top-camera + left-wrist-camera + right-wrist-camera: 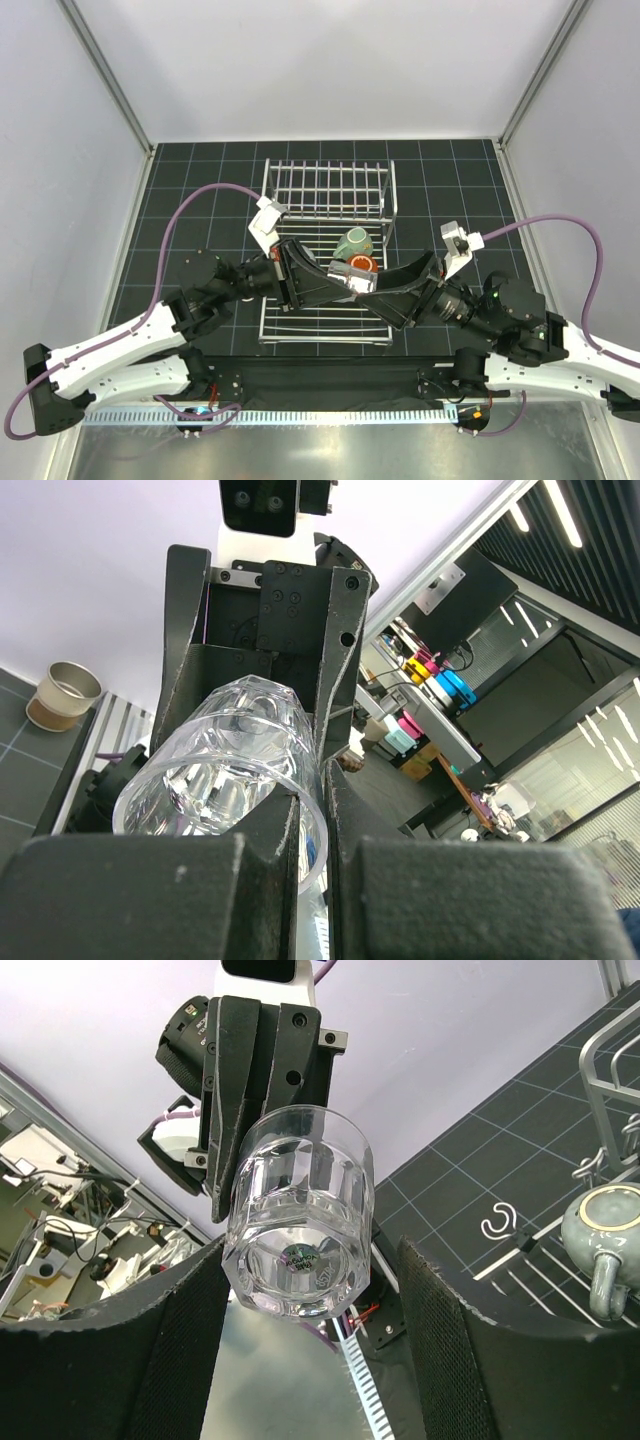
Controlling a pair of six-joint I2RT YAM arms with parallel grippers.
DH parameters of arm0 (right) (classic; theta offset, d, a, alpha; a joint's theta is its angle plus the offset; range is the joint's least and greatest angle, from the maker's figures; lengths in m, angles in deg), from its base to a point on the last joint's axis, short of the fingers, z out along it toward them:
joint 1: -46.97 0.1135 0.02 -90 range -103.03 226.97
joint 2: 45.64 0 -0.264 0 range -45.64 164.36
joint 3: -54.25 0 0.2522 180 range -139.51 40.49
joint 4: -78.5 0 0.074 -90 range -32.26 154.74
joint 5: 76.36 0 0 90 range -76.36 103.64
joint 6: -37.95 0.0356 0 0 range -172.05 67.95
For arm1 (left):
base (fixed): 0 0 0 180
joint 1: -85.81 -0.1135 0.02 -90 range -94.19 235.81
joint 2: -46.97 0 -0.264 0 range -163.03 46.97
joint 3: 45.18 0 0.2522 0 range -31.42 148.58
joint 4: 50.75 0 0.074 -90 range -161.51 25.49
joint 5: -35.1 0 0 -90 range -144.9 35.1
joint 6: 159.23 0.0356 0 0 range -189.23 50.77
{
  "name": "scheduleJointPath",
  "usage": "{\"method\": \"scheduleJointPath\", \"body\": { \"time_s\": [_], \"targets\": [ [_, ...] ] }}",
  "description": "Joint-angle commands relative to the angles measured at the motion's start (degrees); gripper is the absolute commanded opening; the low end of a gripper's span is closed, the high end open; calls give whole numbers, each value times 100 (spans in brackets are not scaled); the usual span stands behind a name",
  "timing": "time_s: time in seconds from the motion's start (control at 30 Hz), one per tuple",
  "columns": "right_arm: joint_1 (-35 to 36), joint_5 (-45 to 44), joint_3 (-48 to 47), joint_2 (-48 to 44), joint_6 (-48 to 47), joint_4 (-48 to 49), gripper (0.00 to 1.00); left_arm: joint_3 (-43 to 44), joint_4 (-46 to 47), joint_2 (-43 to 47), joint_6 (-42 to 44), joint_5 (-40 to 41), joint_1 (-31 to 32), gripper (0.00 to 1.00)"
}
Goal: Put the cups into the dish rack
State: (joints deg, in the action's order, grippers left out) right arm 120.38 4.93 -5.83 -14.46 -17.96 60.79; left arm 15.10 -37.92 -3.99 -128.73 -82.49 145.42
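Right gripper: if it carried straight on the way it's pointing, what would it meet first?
The clear glass, base toward it, pinched at the rim by the left gripper. It sits dead ahead, in line with the gap between the open fingers of the right gripper; how near it is cannot be judged.

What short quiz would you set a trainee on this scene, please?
1. Which arm's gripper is clamped on the clear glass? A) left B) right C) neither
2. True or false: the grey-green mug lies on the table outside the dish rack.
3. Fill in the colour: beside that mug sits the ___ mug.

Key: 1 A, the left gripper pinches the glass wall. 2 false, it sits in the rack. 3 orange: the orange mug.
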Motion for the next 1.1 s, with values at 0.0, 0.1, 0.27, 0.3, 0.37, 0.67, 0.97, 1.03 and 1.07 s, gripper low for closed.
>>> {"method": "scheduleJointPath", "body": {
  "time_s": [0.0,0.1,0.27,0.3,0.37,0.67,0.97,1.03,1.07],
  "targets": [
    [25,-140,-149,11,-60,148,67,41,224,95,71,-18,33,1],
    [24,-149,-175,29,-86,166,69,-12,215,113,53,-18,33,0],
    [25,-78,-254,169,-121,175,63,-47,224,165,36,-18,33,0],
    [25,-87,-245,178,-121,192,60,-55,224,165,36,-9,33,0],
    [25,-113,-245,178,-130,219,39,-55,224,191,44,-35,33,0],
    [25,-490,-289,90,-122,-342,4,-301,-468,630,369,236,33,68],
    [16,-1246,-1246,730,333,-3117,4,59,-5029,2131,1152,3389,33,82],
    [16,-1545,-1623,1284,484,-3751,4,24,-5356,2440,1152,3890,33,82],
    [16,-1555,-1730,1442,546,-4206,4,6,-5531,2581,1143,3998,33,82]
  ]
}}
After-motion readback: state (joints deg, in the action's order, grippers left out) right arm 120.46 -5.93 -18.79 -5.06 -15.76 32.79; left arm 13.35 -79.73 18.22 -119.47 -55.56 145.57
